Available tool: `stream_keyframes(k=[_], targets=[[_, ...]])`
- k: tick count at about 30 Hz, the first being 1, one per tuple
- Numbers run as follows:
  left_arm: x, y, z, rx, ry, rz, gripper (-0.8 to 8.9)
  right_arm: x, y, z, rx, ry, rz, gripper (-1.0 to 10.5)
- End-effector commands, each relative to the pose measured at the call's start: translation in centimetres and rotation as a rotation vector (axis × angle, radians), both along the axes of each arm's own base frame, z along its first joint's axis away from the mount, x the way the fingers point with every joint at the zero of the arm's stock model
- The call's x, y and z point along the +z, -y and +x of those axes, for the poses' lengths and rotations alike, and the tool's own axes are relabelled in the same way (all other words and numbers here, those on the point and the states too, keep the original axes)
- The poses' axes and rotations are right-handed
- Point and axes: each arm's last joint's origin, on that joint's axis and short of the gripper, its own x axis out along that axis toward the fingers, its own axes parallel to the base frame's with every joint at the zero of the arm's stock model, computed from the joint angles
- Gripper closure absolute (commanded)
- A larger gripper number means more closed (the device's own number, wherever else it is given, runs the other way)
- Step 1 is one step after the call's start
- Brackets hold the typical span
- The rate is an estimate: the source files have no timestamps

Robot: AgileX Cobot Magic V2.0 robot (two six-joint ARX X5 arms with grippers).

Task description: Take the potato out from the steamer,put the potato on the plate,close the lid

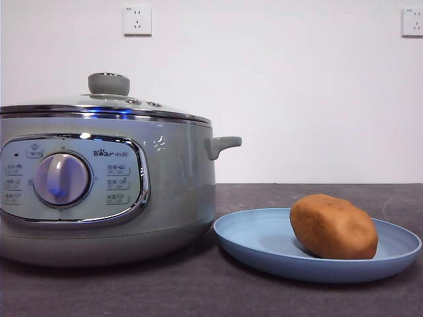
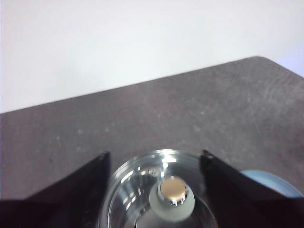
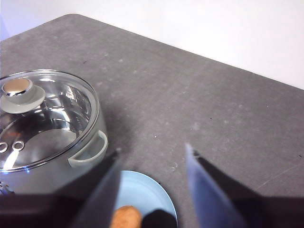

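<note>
The steamer [image 1: 99,191] stands at the left with the glass lid [image 1: 109,99] seated on its rim. The lid's knob [image 2: 172,202] shows below my left gripper [image 2: 155,154], which hangs open high above it, holding nothing. The potato [image 1: 334,226] lies on the right half of the plate [image 1: 264,238], next to the steamer. My right gripper [image 3: 153,148] is open and empty, high over the plate [image 3: 145,190], and only an end of the potato [image 3: 126,216] shows between its jaws. Neither arm appears in the front view.
The steamer's side handle [image 1: 225,143] sticks out toward the plate. Dark tabletop [image 3: 213,104] stretches behind both, up to a white wall with two sockets [image 1: 137,20].
</note>
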Motion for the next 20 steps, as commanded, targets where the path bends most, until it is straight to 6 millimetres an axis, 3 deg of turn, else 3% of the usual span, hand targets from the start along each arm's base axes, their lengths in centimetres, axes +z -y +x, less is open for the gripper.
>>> stream_keyframes(k=[1,20], targets=[[-0.33,-0.18,-0.35,0.001,-0.025,0.022,8.21,0.12,-0.01,-0.07,0.000,-0.001,0.021,9.6],[-0.80,-0.33,-0.41,0.047,-0.077,0.015,8.17,0.10,-0.13,-0.11,0.034,-0.018,0.049,9.5]])
